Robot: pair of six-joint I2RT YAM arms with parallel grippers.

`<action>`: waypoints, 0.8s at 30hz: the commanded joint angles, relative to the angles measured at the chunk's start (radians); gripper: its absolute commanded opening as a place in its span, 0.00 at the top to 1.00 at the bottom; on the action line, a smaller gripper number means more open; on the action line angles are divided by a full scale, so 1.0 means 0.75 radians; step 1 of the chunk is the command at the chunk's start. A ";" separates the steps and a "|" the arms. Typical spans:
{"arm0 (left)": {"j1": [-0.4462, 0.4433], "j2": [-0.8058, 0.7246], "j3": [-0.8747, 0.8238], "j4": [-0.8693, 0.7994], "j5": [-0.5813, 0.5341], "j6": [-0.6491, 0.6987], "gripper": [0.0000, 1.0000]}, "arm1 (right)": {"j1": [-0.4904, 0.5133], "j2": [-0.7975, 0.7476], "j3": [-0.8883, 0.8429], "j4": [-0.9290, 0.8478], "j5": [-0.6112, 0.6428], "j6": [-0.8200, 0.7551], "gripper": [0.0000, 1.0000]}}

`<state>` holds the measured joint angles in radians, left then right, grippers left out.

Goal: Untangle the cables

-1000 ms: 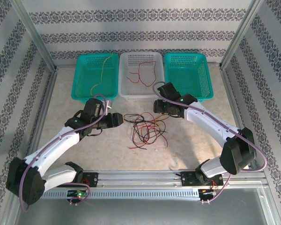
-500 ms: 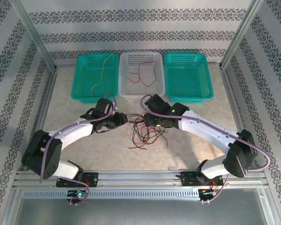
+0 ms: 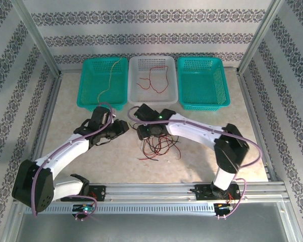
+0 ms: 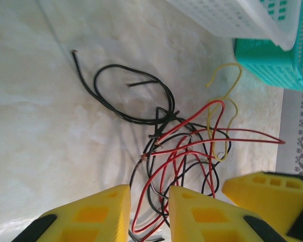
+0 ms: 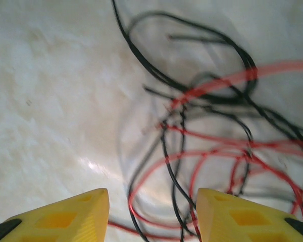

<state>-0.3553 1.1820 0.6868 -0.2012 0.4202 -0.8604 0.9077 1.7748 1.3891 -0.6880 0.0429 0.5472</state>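
Red, black and yellow cables [image 3: 159, 145] lie in one knotted heap on the counter [image 3: 111, 161], on the near side of the white basket [image 3: 136, 98], which holds a loose red strand. The left teal basket [image 3: 88, 96] holds a yellow one. Both arms reach in toward the heap's left end. The left claw [image 3: 123, 127] sits just left of it with its fingers apart by a narrow gap. In the left wrist view a red and a black strand run from the heap [image 4: 187, 146] into that gap [image 4: 150, 214], though whether the pads touch them cannot be told. The right claw [image 3: 143, 132] hangs over the heap's far-left edge with its jaws about half open. Its own view looks down on blurred red and black loops [image 5: 207, 146] that run down between its fingertips [image 5: 149, 217]. The two claws are close together, and a finger of the right one shows just beside the left one's. From either claw the bulk of the knot spreads away to the right and nearer. One black loop trails off on its own at the left end, and the yellow strand sits at the right end by the baskets. The right claw looks better placed for the next pick, since it is over the strands rather than beside them. The black loop seems the freest piece to draw out.
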 commanded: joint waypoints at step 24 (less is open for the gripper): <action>0.193 -0.289 -0.084 -0.110 0.116 0.009 0.72 | 0.011 0.331 0.437 -0.301 0.338 -0.221 1.00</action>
<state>-0.2203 0.9607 0.5873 -0.3077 0.4702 -0.8684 0.9077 2.1445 1.7233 -0.8856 0.2546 0.3630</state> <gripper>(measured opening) 0.283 0.060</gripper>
